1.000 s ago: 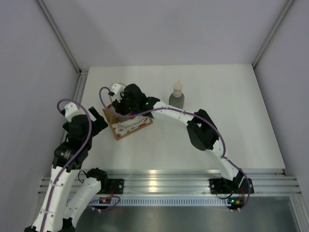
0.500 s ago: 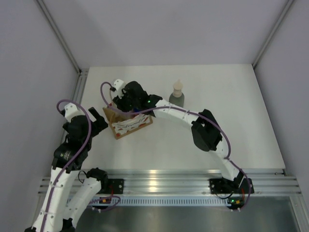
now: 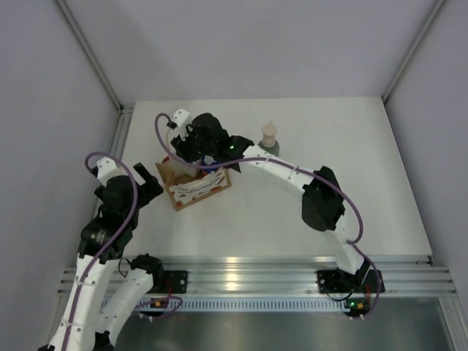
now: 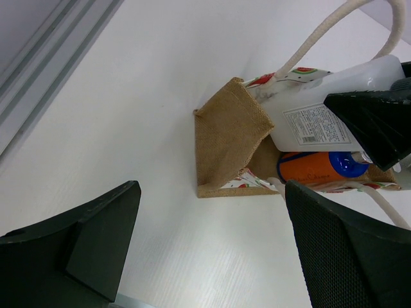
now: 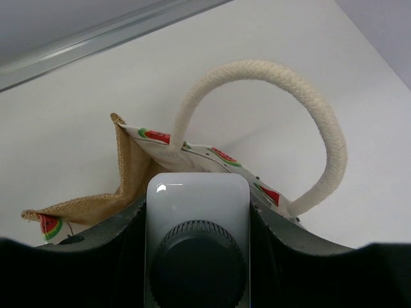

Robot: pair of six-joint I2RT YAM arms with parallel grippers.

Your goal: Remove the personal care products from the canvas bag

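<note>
Your right tool [image 5: 197,221] pinching the smooth white bottle [image 5: 197,196] by the sides of its body, at the mouth of the coarse-woven canvas bag [image 4: 225,135], twisted rope handle [image 5: 321,128] arching beyond, glossy orange bottle [image 4: 311,168] inside, your left tool [image 4: 212,218] spread wide near the bag.

1. White bottle [image 4: 334,90]: a small printed label [image 4: 313,126] on its side, with print too fine to read.
2. Canvas bag [image 3: 196,191]: red marks on its white side, too blurred to read.
</note>
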